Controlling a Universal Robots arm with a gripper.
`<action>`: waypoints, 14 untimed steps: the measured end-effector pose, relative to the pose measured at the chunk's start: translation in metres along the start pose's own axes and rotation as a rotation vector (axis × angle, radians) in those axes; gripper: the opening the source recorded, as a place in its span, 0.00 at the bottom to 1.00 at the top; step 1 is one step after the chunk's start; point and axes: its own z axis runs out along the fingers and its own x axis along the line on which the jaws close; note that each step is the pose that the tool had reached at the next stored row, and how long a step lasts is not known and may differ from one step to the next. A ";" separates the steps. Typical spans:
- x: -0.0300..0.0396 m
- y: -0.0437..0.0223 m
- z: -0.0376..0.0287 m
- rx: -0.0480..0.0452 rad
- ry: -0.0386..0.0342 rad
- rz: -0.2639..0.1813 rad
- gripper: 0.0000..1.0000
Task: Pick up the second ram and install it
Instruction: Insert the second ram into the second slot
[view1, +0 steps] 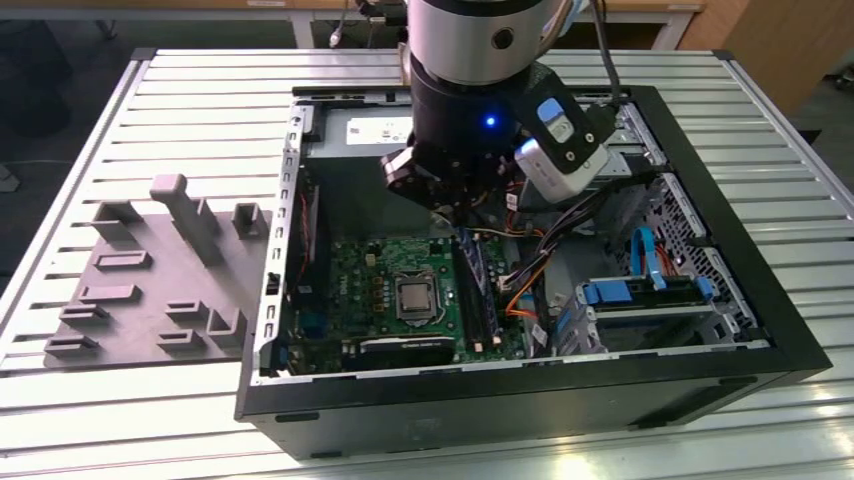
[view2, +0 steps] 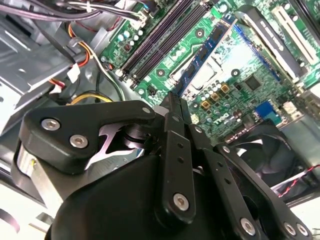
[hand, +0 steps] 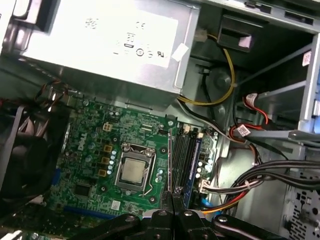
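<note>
Matt blk tool (view2: 174, 102), second ram (view2: 218, 34) w/ glossy blue label (view2: 200, 62), ribbed metal table (view1: 200, 100).

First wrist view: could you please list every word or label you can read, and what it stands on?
Power supply white label: print too small to read.
Motherboard white lettering: too blurred to quote.
Cable tag: unreadable.
No text reads clearly.

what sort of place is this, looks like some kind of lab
Probably a robotics lab or assembly test bench: an open computer case lies on a slatted metal table, a grey fixture block sits beside it, and the robot's gripper hangs over the motherboard.
</note>
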 end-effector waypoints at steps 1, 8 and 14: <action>0.0000 0.0000 0.0000 0.0010 -0.0008 0.013 0.12; 0.0000 0.0000 0.0001 0.0057 -0.0048 0.073 0.12; 0.0001 0.0000 0.0009 0.0064 -0.0053 0.081 0.12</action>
